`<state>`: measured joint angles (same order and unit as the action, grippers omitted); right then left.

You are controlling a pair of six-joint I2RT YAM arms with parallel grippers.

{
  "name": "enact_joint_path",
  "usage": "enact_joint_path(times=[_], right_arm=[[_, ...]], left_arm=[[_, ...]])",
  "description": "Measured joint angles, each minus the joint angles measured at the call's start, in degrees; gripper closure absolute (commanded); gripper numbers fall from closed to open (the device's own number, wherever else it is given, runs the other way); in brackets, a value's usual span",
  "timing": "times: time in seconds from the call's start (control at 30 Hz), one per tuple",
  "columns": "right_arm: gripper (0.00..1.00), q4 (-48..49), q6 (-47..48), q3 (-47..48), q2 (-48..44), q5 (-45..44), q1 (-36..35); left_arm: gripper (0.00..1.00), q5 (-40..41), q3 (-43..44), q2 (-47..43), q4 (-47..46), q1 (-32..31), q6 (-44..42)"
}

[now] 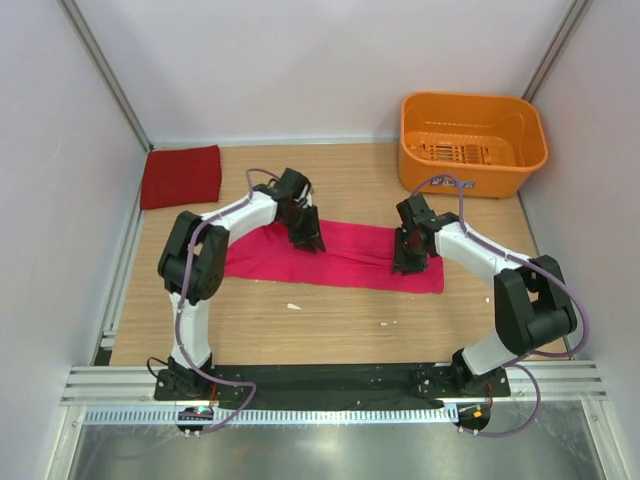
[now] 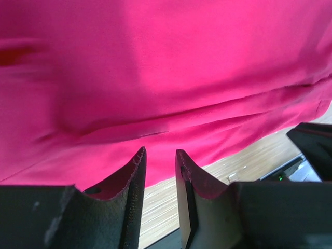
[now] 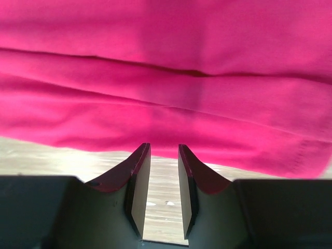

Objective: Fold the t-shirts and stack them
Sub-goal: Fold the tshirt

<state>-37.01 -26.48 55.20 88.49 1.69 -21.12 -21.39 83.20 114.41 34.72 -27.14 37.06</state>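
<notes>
Two arms work a pink shirt (image 1: 335, 258) spread as a long band across the middle of the table (image 1: 330, 325), left end toward the left arm and right end toward the right. A red shirt (image 1: 181, 176) lies folded flat in the far left corner, well apart from it, and an orange basket (image 1: 500, 178) stands at the far right.

The left gripper (image 1: 308, 238) hangs over the left half of the band and the right gripper (image 1: 408, 262) over the right half, both pointing down at the cloth. In the wrist views each pair of jaws stands narrowly parted with nothing between them. Bare wood shows through the gap of the left gripper (image 2: 159, 155) and of the right gripper (image 3: 164, 150), and the pink hem runs just beyond the tips. Whether the tips touch the cloth cannot be told.

The step in hand looks like the next fold of the pink shirt, with the red one already done. The next move calls for both grippers to pinch the same long hem, level with each other, and carry it across without dragging the band askew. After that comes stacking it with the red shirt.
</notes>
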Motion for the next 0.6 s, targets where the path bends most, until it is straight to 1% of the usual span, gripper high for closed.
enact_joint_path(times=[0.13,0.27,0.43,0.6], right_arm=[[0.67,-0.13,-0.66,-1.51,-2.71,-4.13,0.26],[0.67,-0.24,-1.18,-3.17,-4.15,-6.88,0.96],[0.71,0.31,-2.82,-5.57,-4.68,-9.05,2.27],[0.72,1.79,-4.70,-8.72,-5.38,-10.71,3.06]], left_arm=[[0.71,-1.25,2.29,3.82,-0.92,-4.66,0.33],[0.71,-2.19,3.69,6.82,-1.42,-7.80,0.50],[0.71,-2.40,5.55,8.04,-1.51,-9.16,0.70],[0.70,-2.38,7.78,9.44,-1.81,-9.62,1.46]])
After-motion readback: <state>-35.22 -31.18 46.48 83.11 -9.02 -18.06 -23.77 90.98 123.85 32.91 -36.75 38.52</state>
